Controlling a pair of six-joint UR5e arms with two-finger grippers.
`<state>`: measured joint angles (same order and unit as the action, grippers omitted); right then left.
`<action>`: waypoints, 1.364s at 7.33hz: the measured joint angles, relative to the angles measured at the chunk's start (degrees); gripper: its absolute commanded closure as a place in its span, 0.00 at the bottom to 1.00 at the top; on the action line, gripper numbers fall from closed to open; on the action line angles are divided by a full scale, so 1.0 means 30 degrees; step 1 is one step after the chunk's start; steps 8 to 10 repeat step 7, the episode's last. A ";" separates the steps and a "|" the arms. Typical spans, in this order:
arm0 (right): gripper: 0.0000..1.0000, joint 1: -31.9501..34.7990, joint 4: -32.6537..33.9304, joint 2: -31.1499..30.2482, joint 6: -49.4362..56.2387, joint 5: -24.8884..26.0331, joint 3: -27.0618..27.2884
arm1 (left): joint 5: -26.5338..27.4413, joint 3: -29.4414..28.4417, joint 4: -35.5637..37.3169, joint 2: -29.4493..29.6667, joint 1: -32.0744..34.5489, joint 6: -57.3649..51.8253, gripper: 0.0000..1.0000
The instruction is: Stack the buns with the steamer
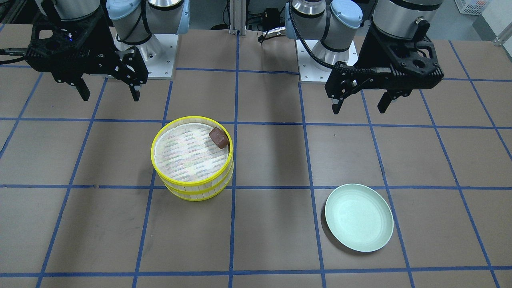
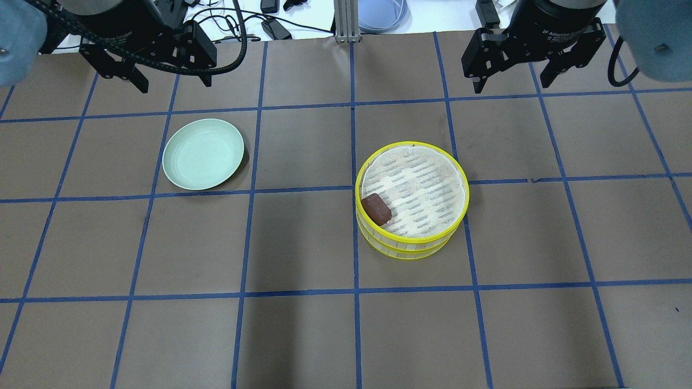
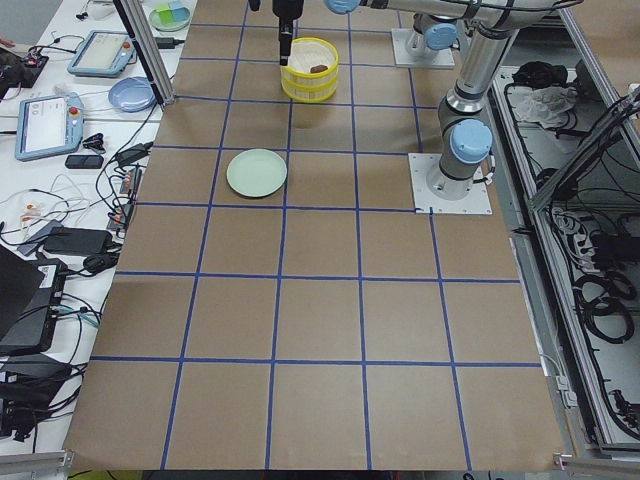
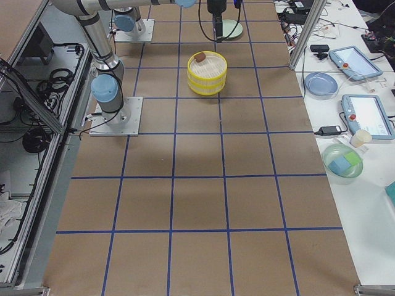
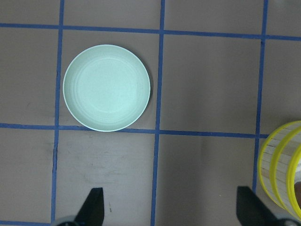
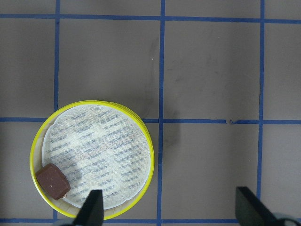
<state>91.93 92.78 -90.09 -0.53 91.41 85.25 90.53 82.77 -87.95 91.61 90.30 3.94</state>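
A yellow-rimmed steamer (image 2: 412, 240), two tiers stacked, stands right of centre in the overhead view. On its lined top tier lies the dark reddish-brown bun (image 2: 376, 209), against the rim; it also shows in the front view (image 1: 219, 138) and the right wrist view (image 6: 52, 181). The cream-white bun is hidden. The pale green plate (image 2: 203, 154) is bare. My left gripper (image 2: 175, 84) is open and empty, high behind the plate (image 5: 106, 87). My right gripper (image 2: 511, 84) is open and empty, high behind the steamer (image 6: 141, 141).
The brown table top (image 2: 303, 243) carries a grid of blue tape. The arm bases (image 1: 154, 60) stand at the table's robot side. A side bench with tablets (image 4: 348, 60), cables and bowls (image 4: 343, 161) runs along the far edge.
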 measured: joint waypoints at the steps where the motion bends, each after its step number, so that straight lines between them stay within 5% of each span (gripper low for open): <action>1: 0.00 0.0000 0.0007 0.0000 0.0000 0.0000 0.0000 | 0.0124 0.0108 -0.0362 -0.0175 -0.0103 -0.0020 0.00; 10: 0.00 0.0001 0.0011 0.0001 -0.0001 -0.0001 0.0000 | 0.0219 0.0572 -0.0546 -0.0327 -0.0372 -0.0054 0.00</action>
